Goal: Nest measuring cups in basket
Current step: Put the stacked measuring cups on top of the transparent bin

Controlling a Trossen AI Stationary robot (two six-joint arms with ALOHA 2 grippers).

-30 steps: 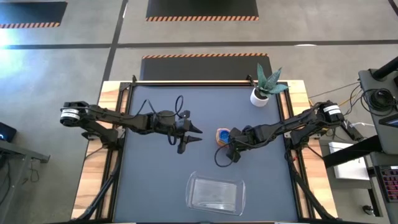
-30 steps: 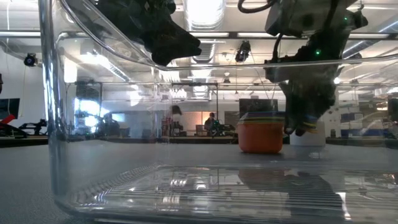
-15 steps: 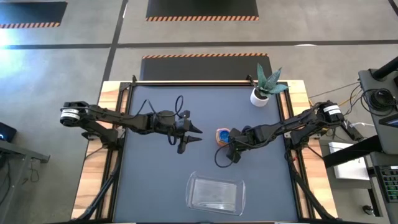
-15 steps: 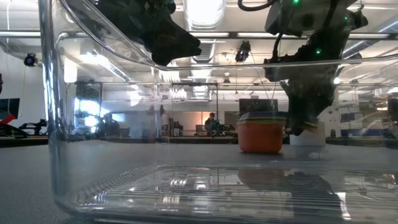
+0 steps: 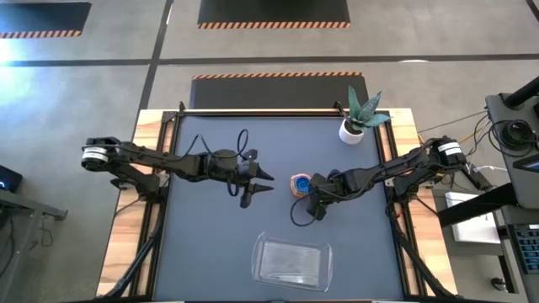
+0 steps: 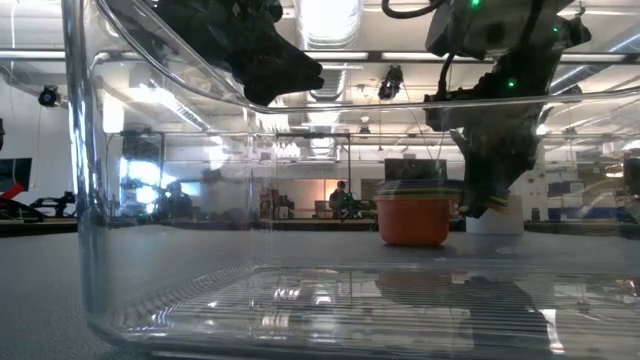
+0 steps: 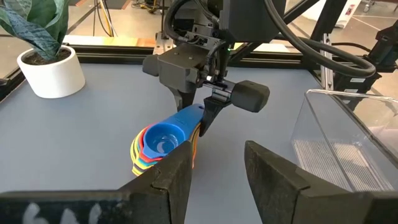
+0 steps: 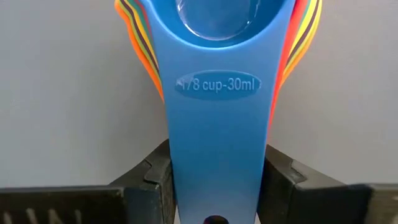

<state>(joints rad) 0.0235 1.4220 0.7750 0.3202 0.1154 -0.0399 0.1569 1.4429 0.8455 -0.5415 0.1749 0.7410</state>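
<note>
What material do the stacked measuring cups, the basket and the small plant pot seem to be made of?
Measuring cups: probably plastic, opaque and smooth; bright solid colours, with moulded size lettering on the blue handle.
Basket: clear, glossy plastic, it seems; the table shows through its walls.
Plant pot: white, smooth; ceramic or plastic, I cannot tell.

Nested measuring cups (image 5: 301,183) mid-counter (image 5: 210,236), between left gripper (image 5: 263,187) and right gripper (image 5: 310,192). Basket (image 5: 292,261) nearer front edge, apart from cups. Plant pot (image 5: 351,131) at far right corner.

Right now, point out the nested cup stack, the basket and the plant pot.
measuring cups (image 7: 163,138), left wrist view, blue bowl on top.
basket (image 5: 291,261), high view, clear floor.
plant pot (image 7: 51,74), left wrist view, white side wall.
</note>
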